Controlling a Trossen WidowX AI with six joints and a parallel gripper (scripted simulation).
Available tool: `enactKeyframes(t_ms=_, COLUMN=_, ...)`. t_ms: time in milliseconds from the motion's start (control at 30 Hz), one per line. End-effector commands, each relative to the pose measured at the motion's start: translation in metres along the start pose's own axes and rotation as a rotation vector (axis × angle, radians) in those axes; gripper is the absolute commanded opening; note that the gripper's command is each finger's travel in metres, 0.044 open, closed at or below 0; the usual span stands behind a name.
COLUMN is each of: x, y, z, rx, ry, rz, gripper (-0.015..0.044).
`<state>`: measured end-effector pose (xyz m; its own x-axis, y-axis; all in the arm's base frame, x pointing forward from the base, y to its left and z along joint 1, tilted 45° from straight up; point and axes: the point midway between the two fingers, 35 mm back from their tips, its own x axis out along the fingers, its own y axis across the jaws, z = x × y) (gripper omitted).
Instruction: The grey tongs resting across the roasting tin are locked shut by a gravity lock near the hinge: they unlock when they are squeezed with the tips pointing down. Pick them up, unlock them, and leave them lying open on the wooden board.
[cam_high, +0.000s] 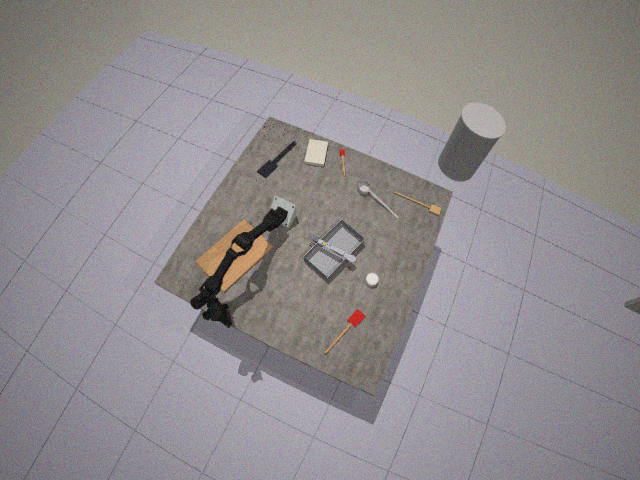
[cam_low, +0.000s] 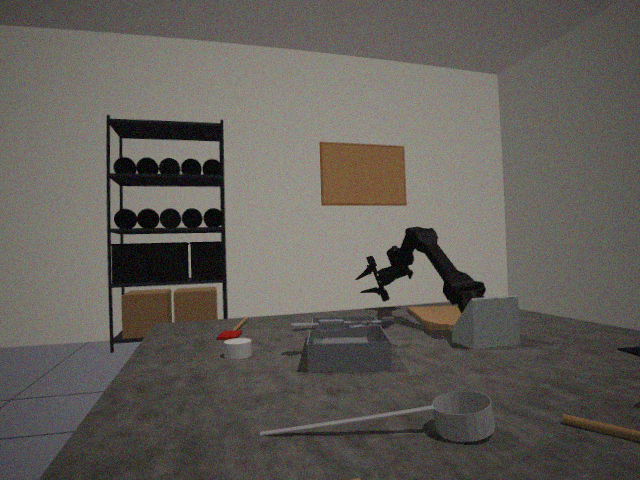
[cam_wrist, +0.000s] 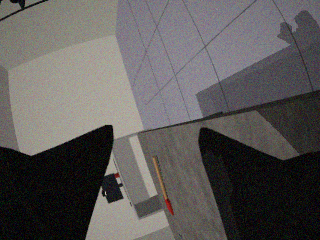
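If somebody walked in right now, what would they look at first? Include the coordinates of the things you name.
Probably the black jointed robot arm (cam_high: 241, 240) (cam_low: 436, 258), stretching over the wooden board with its open gripper (cam_high: 219, 316) (cam_low: 366, 282) (cam_wrist: 156, 134) held up in the air. Next might be the bright red square-headed tool (cam_high: 356, 318) (cam_low: 229, 335) near the table's edge, and the grey metal tongs (cam_high: 338, 251) lying across the dark roasting tin (cam_high: 315, 265) (cam_low: 348, 356).
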<state>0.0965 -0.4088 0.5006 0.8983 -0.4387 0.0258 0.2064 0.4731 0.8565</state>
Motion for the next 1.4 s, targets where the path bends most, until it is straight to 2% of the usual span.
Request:
enactKeyframes(t_ms=0, x=0.043, y=-0.001, z=-0.033, rx=0.019, ry=0.051, rz=-0.005, gripper=0.0260)
enactKeyframes(t_ms=333, x=0.143, y=-0.009, z=-0.161, rx=-0.037, ry=0.260, rz=-0.091, gripper=0.0260)
enactKeyframes(t_ms=633, x=0.183, y=-0.019, z=-0.314, rx=-0.177, ry=0.538, rz=-0.227, gripper=0.0260)
enactKeyframes(t_ms=833, x=0.175, y=-0.027, z=-0.415, rx=-0.327, ry=0.731, rz=-0.332, gripper=0.0260)
enactKeyframes(t_ms=1033, x=0.138, y=-0.041, z=-0.512, rx=-0.542, ry=0.964, rz=-0.422, gripper=0.0260)
enactKeyframes(t_ms=1233, x=0.133, y=-0.041, z=-0.527, rx=-0.592, ry=1.008, rz=-0.411, gripper=0.0260)
enactKeyframes(t_ms=1367, x=0.106, y=-0.055, z=-0.559, rx=-0.727, ry=1.123, rz=-0.465, gripper=0.0260)
